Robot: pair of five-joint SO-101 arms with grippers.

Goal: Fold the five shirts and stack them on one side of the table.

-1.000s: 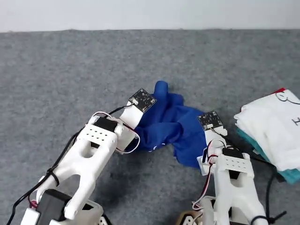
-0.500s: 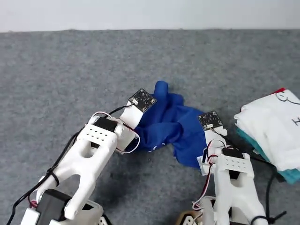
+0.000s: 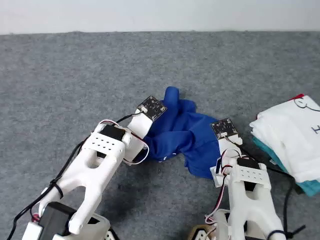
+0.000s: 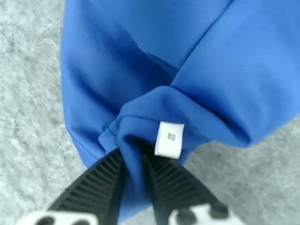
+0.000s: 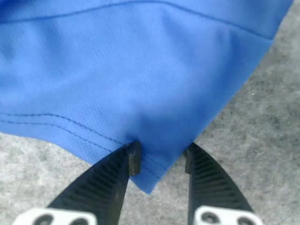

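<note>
Left gripper, arm angled toward one o'clock, pinched the blue shirt tight; right gripper straddled its five-o'clock corner, jaws partly open.

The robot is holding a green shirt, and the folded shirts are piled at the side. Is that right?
Not quite. The shirt is blue, not green; the high view shows it. The rest is right: the left tool is holding it, and the folded shirts are piled at the side.
</note>
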